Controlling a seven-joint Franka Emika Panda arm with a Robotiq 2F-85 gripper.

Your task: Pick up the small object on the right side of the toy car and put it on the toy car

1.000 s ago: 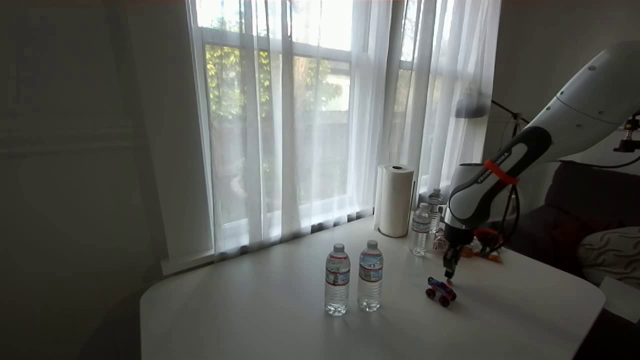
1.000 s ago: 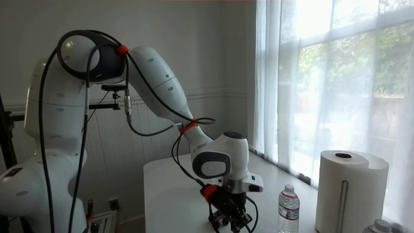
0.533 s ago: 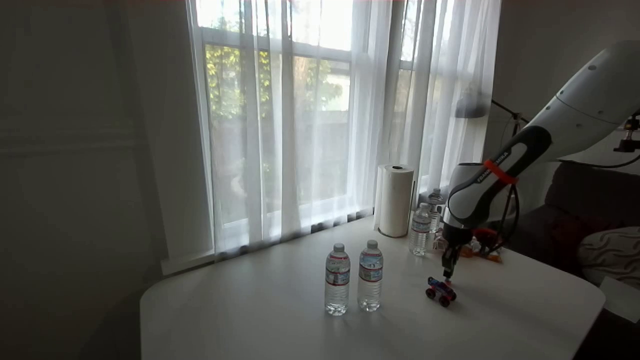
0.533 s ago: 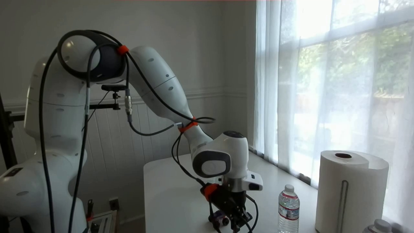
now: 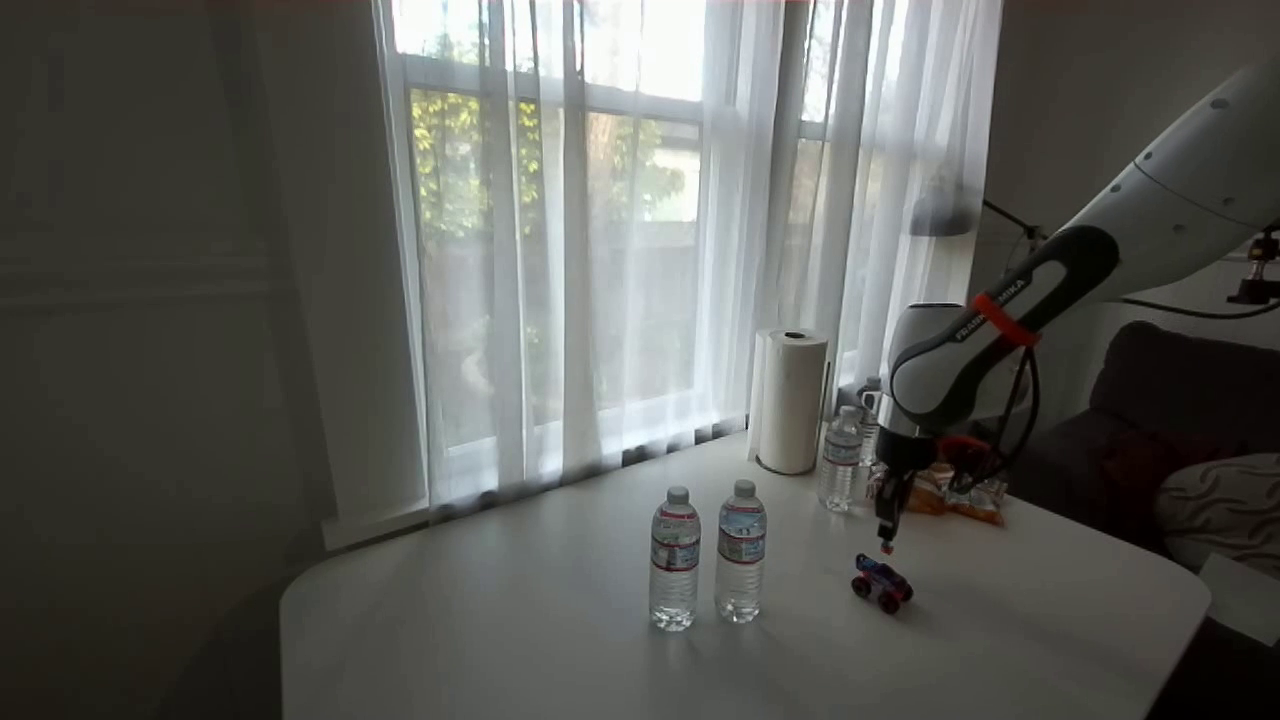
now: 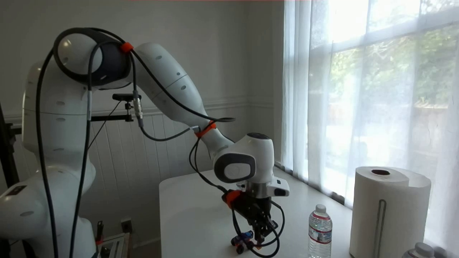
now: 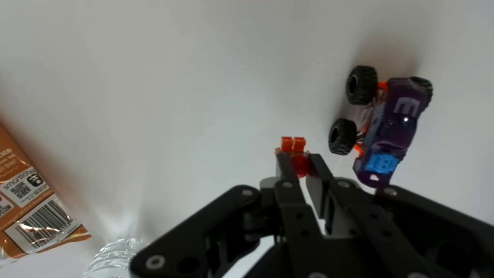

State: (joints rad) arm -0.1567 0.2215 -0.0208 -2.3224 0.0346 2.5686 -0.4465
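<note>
The toy car [image 7: 395, 119], dark purple with a blue part and black wheels, stands on the white table. It shows in both exterior views [image 5: 880, 584] [image 6: 245, 238]. My gripper [image 7: 300, 162] is shut on a small orange-red object [image 7: 298, 143], which sticks out past the fingertips in the wrist view. The object is partly hidden between the fingers. In an exterior view the gripper [image 5: 886, 538] holds it in the air, a little above and behind the car. In the wrist view the car is to the right of the fingers, apart from them.
Two water bottles [image 5: 675, 560] [image 5: 741, 552] stand to the left of the car in an exterior view. Another bottle [image 5: 840, 462] and a paper towel roll [image 5: 790, 402] stand farther back. An orange packet [image 7: 27, 204] lies at the wrist view's left edge.
The gripper has risen from the table beside the car, carrying the small object up and slightly left in an exterior view. The toy car has not moved.
</note>
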